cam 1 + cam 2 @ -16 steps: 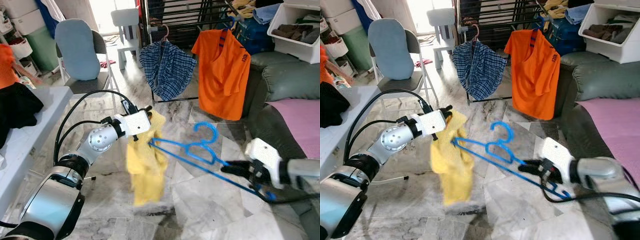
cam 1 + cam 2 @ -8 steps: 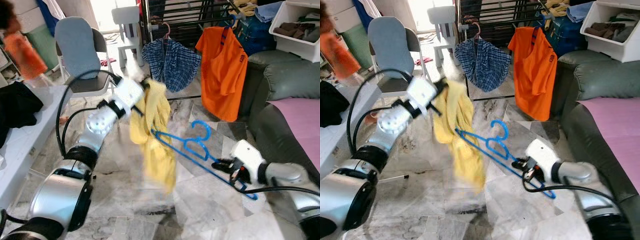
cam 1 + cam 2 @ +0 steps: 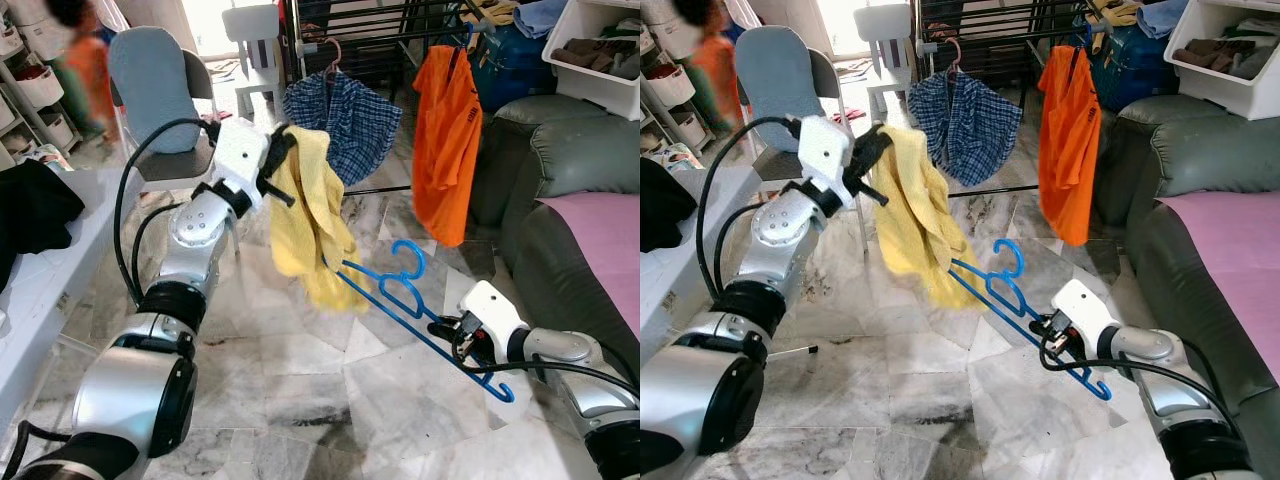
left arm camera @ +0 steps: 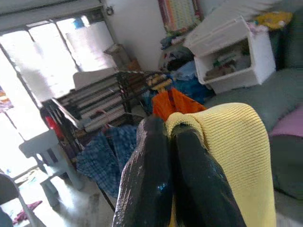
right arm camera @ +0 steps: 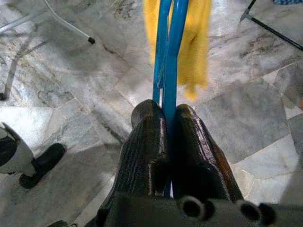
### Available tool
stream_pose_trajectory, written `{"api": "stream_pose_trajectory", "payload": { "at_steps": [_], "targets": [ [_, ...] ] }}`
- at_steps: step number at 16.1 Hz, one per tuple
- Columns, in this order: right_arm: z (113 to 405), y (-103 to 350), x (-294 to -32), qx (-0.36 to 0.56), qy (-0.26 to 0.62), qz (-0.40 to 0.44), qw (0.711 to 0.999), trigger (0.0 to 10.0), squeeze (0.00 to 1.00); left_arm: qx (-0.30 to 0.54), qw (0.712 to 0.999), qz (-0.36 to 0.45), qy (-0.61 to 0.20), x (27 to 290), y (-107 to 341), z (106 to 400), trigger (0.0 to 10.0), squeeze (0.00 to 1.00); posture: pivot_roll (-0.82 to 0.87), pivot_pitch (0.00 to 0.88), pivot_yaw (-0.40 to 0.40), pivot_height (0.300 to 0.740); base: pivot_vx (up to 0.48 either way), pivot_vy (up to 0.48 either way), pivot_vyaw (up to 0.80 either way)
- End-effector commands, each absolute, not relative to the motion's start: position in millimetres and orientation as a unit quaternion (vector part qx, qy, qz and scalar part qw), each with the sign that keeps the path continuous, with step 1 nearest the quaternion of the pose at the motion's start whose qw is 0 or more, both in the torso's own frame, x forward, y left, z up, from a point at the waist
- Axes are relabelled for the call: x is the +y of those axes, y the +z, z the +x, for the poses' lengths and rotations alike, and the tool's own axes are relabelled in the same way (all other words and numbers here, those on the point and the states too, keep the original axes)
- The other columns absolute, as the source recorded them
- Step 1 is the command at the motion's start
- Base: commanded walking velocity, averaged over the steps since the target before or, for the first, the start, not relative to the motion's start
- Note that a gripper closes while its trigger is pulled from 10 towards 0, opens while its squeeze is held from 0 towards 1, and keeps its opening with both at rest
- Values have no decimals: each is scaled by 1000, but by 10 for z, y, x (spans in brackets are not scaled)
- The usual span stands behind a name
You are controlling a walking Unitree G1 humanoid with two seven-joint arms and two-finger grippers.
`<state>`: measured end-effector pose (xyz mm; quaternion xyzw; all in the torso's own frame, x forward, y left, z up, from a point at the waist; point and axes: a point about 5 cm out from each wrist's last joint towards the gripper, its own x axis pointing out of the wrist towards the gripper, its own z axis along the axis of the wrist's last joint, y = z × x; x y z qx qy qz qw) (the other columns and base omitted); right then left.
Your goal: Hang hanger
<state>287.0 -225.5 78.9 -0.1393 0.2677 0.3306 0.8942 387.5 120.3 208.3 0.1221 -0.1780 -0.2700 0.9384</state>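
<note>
The left hand [image 3: 272, 165] is pinched shut on the yellow garment [image 3: 310, 225], lifted high. The right hand [image 3: 455, 330] is clamped on the blue hanger [image 3: 400, 300], low over the floor, its tip touching the cloth. Dressing it and hanging it on the rack [image 3: 370, 30] are, I'd judge, not yet done.

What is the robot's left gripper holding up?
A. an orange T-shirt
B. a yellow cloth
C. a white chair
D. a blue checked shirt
B: the left gripper is shut on the yellow cloth, which hangs down from its fingers, while the right gripper clamps the blue hanger.
</note>
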Motion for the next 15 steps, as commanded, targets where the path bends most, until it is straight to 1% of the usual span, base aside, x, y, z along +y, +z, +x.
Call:
{"api": "stream_pose_trajectory", "payload": {
  "at_steps": [1,2,3,4,7,9,11,12,13,14,15],
  "targets": [
    [2945,922,-2215,235,336,-142,901,10000,0,-191,931,142,-278,1214,2112,3850,10000,0,-166,0,106,740,0,0,0],
    [2949,982,-2181,225,349,-145,898,10000,0,-181,929,152,-285,1194,2042,3832,10000,0,-166,0,108,740,0,0,0],
    [2901,1097,-2107,210,393,-150,883,10000,0,-163,925,172,-296,1163,1896,3788,10000,0,-169,0,107,740,0,0,0],
    [2813,1172,-2084,211,434,-165,860,10000,0,-150,924,194,-294,1153,1780,3762,10000,0,-169,0,107,740,0,0,0],
    [2672,1279,-2164,220,480,-193,827,10000,0,-116,924,219,-291,1177,1597,3735,10000,0,-179,0,108,740,0,0,0],
    [2637,1380,-2229,220,486,-199,822,10000,0,-93,927,228,-283,1216,1486,3720,10000,0,-187,0,112,740,0,0,0],
    [2606,1401,-2325,236,485,-219,813,10000,0,-88,926,240,-279,1243,1453,3713,10000,0,-189,0,113,740,0,0,0],
    [2556,1388,-2402,258,489,-229,801,10000,0,-93,926,255,-263,1286,1471,3726,10000,0,-189,0,114,740,0,0,0],
    [2538,1383,-2426,266,491,-234,796,10000,0,-95,926,260,-257,1301,1481,3732,10000,0,-189,0,114,740,0,0,0],
    [2518,1346,-2553,295,475,-269,785,10000,0,-102,933,269,-217,1402,1536,3772,10000,0,-188,0,117,740,0,0,0],
    [2542,1360,-2597,293,463,-278,789,10000,0,-101,939,266,-195,1465,1561,3793,10000,0,-186,0,118,740,0,0,0]
  ]
}}
